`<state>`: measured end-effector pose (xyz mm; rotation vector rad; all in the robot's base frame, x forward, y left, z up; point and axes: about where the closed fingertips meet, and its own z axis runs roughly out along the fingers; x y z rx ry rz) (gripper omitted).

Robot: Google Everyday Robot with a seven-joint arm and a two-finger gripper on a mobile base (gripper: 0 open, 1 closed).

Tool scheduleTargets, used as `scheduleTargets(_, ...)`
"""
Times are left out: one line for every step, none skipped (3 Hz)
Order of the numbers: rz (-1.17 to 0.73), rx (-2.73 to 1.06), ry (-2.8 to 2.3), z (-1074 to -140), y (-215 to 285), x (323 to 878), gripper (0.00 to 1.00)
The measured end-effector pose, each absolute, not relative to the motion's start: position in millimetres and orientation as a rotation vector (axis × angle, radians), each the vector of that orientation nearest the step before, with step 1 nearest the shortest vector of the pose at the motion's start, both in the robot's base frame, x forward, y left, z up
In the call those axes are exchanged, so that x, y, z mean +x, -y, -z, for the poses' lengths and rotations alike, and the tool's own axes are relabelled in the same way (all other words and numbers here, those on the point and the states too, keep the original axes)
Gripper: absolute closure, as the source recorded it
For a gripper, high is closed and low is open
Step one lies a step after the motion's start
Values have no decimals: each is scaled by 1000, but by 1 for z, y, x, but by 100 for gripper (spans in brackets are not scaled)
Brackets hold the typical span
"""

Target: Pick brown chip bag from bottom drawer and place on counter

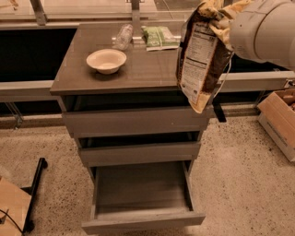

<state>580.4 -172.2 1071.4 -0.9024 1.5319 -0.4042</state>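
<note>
Now in transit: gripper (220, 13) at 1 o'clock, clamped on the top end of the brown chip bag (200, 55), which hangs over the bench's (152, 71) right edge. Plan: shift toward 9 o'clock and lower onto bare surface, clear of the bowl (106, 60) and green packet (159, 37).

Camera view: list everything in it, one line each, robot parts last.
brown chip bag: one, dark brown with white label, held in the air by the counter's right edge
counter: one, grey-brown, top of the cabinet
bowl: one, cream, on the counter, left
clear plastic bag: one, clear, counter's back
green packet: one, green, beside the plastic bag
upper drawers: two, grey, below the counter
bottom drawer: one, grey-brown, pulled open
cardboard box: one, tan, floor at right
arm: one, white, upper right
hand: one, mostly hidden at the bag's crumpled top, gripping it
</note>
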Motion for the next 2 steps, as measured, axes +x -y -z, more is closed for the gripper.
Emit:
scheduleTargets(420,-867,-1528,-1076,179,586,100)
scheduleTargets(429,-816,-1500,-1082,186,610,100)
